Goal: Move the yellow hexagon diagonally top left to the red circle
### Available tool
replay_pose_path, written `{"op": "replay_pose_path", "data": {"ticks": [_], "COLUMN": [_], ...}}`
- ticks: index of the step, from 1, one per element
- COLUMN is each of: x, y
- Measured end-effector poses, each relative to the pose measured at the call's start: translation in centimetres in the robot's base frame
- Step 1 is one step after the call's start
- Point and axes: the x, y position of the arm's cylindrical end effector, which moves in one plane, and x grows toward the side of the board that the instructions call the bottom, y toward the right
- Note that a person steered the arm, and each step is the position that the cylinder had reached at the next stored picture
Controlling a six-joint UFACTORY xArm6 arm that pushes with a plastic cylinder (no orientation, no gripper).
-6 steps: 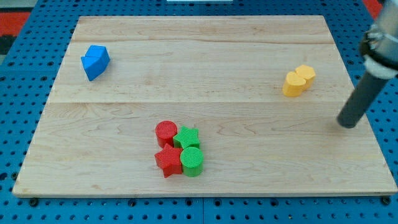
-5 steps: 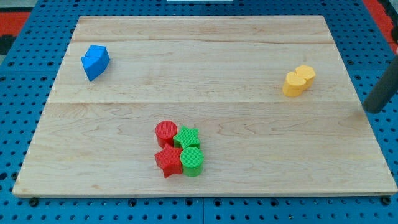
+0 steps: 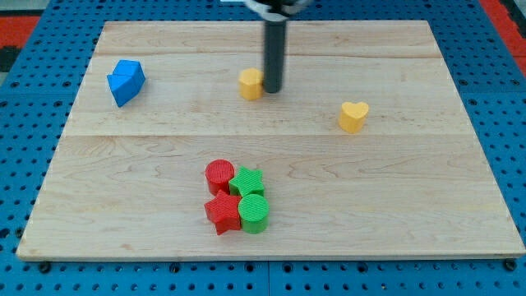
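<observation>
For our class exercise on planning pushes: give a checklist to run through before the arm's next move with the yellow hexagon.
1. My tip touches the yellow hexagon, on its right: ok.
2. Hexagon up-left of red circle: not ok, it lies up-right, far off.
3. Yellow heart out of the way: ok.
4. Blue block far from hexagon: ok.
5. Red circle still packed against green star: ok.

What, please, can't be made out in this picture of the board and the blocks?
- Yellow hexagon, camera view: its right side is hidden behind my tip, so contact cannot be confirmed.
- The rod's upper part is cut off by the view's top edge.
- Blue block: exact shape unclear.
</observation>
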Motion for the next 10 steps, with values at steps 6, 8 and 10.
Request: {"op": "replay_pose_path", "data": {"ticks": [6,8,10], "x": [-3.2,-3.2,-3.2], "y": [-8.1,-10.9,6.0]}}
